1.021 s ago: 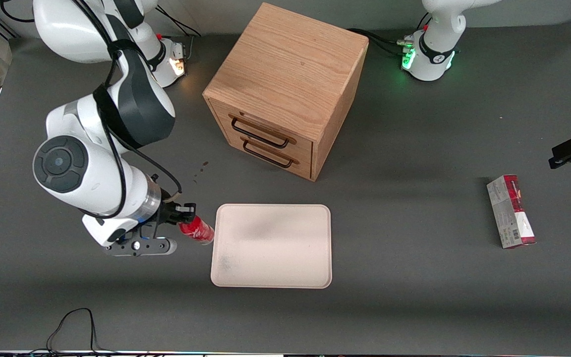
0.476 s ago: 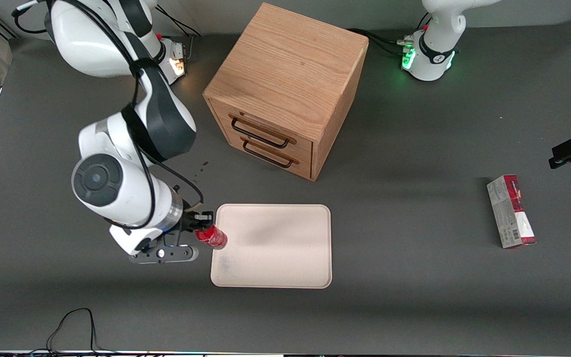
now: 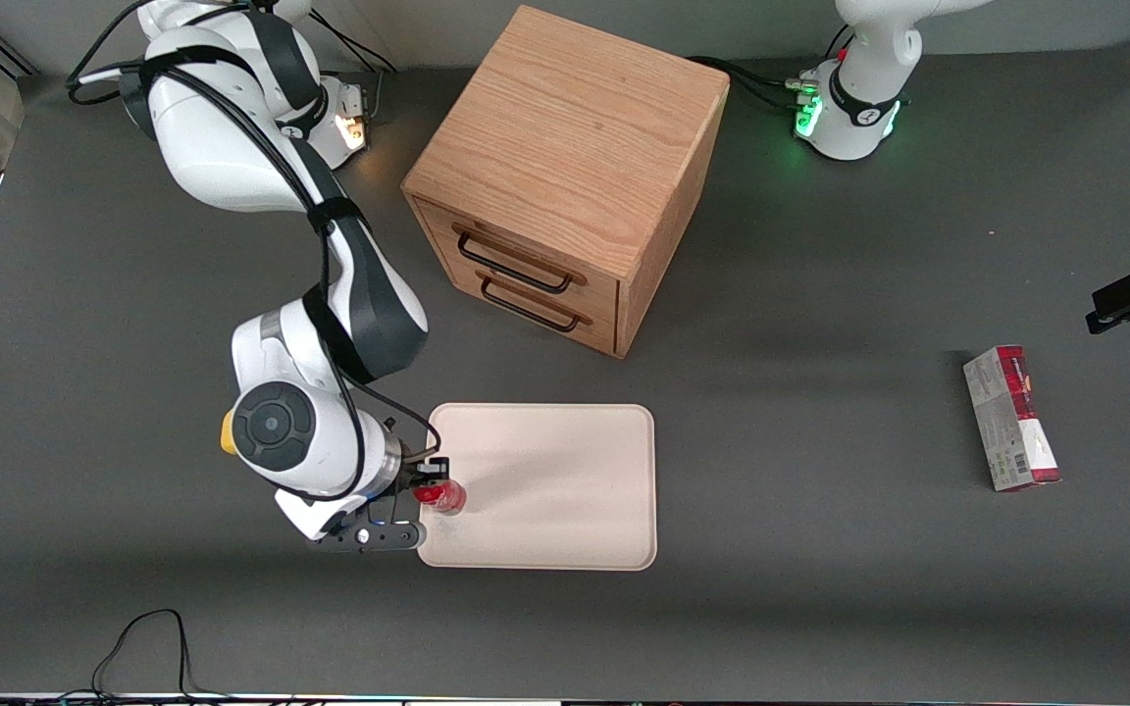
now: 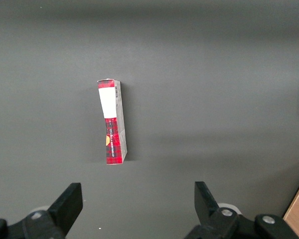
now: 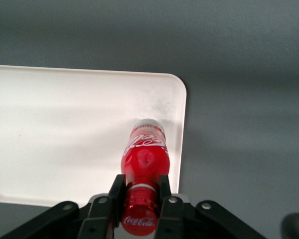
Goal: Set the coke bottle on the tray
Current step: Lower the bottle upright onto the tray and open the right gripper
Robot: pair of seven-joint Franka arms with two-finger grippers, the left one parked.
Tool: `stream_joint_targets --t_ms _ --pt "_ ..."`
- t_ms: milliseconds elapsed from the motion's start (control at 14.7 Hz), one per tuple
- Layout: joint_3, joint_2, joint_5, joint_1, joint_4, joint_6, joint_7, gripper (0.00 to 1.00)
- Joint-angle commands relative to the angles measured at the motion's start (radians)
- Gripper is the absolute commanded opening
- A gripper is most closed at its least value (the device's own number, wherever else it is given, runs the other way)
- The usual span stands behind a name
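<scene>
Gripper [image 3: 431,482] clamped on the neck of the coke bottle [image 3: 441,496], just under its red cap. Bottle hung above the tray [image 3: 565,529], over the edge toward the working arm's end, base pointing down at the tray surface. Wooden drawer cabinet [image 3: 565,176] stood farther from the front camera than the tray. Red-and-grey carton [image 3: 1010,418] lay toward the parked arm's end.

Item count, tabletop

1 slim red plastic coke bottle w/ white script logo [image 3: 440,496] [image 5: 144,164]; 1 flat cream-white rectangular tray w/ rounded corners [image 3: 565,490] [image 5: 65,129]; 1 oak-coloured wooden cabinet [image 3: 565,167] w/ 2 drawers, 1 dark handle each; 1 red-and-grey cardboard carton [image 3: 1010,418] [image 4: 112,122]; 1 working two-finger gripper [image 3: 425,487] [image 5: 139,191], clamped on the bottle's neck above the tray's edge.
</scene>
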Motion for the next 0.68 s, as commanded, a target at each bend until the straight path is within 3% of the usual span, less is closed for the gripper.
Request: stream_joint_targets --t_ms 0,476,545,613 --pt "-0.007 0.039 -0.004 0.002 0.044 0.028 -0.022 0.0" --pt "-0.008 0.062 -0.004 0.002 0.022 0.067 -0.017 0.0" --pt "-0.008 0.062 -0.004 0.0 0.022 0.067 -0.009 0.27" --pt "-0.008 0.062 -0.003 0.0 0.021 0.067 -0.006 0.8"
